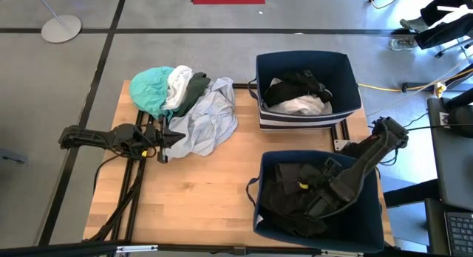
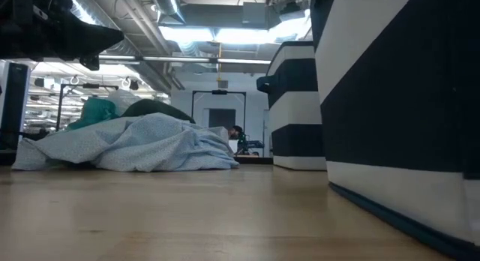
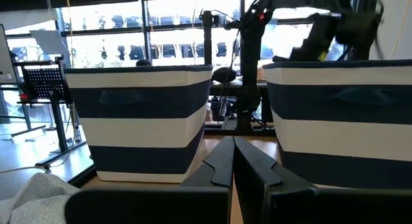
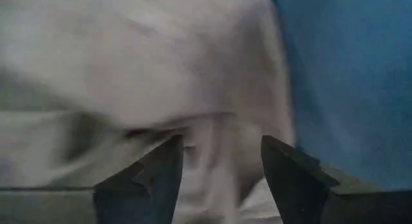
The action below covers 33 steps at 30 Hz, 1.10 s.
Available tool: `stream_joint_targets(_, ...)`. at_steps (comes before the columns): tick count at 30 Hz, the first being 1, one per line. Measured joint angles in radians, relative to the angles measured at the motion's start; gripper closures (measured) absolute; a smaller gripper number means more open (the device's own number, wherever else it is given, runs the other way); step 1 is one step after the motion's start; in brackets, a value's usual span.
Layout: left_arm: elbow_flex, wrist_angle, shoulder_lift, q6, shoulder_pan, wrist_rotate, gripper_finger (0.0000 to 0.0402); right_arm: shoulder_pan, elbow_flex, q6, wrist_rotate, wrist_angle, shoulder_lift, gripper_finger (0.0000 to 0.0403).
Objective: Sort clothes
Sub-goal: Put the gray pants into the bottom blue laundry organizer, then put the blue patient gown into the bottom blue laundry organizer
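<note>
Soft crumpled cloth clothes [image 1: 199, 117], smooth wooden table [image 1: 199, 190]

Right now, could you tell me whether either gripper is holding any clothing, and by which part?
Nothing is held. The left gripper is shut and empty beside the pile; the right gripper is open over dark clothes in the near bin.

Evenly lit from overhead in the high view, with soft shadows under the pile of clothes [image 1: 185, 105] and inside the bins [image 1: 307, 87]. Strong backlight from ceiling strips in the low view, leaving the near bin wall [image 2: 397, 118] dark and blurred. Blown-out windows behind in the left wrist view. Smeared, dim and out of focus in the right wrist view, probably dark fabric [image 4: 129, 76].
</note>
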Motion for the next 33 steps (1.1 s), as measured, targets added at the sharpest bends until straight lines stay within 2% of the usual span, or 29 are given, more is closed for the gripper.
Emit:
stream_joint_targets(4,0.0,-0.001,0.0,0.017,0.0,0.0,0.0402,0.0,0.154,-0.028,0.04,-0.002,-0.012,0.0196)
stream_joint_targets(10,0.0,0.004,0.0,0.036,0.0,-0.014,0.0401,0.001,0.336,-0.035,0.21,0.046,-0.012,0.0196)
stream_joint_targets(13,0.0,0.003,0.0,0.022,0.0,-0.04,0.0401,0.001,0.385,-0.097,0.303,0.101,-0.012,0.0196)
stream_joint_targets(17,0.0,0.003,0.0,0.013,0.0,-0.043,0.0377,0.0,0.397,-0.261,0.509,0.225,-0.012,0.0196)
stream_joint_targets(20,0.004,-0.003,0.001,0.005,0.0,-0.044,0.0336,-0.001,0.369,-0.373,0.7,0.304,-0.008,0.0196)
stream_joint_targets(22,0.014,-0.004,0.001,-0.009,0.0,-0.044,0.0305,-0.015,0.343,-0.405,0.783,0.318,-0.005,0.0196)
stream_joint_targets(27,0.044,-0.004,0.041,-0.068,0.0,-0.045,0.0239,-0.085,0.288,-0.419,0.789,0.277,-0.008,0.0196)
stream_joint_targets(33,0.112,-0.035,0.196,-0.073,0.0,-0.05,0.021,-0.192,0.285,-0.536,0.764,0.226,-0.025,0.0196)
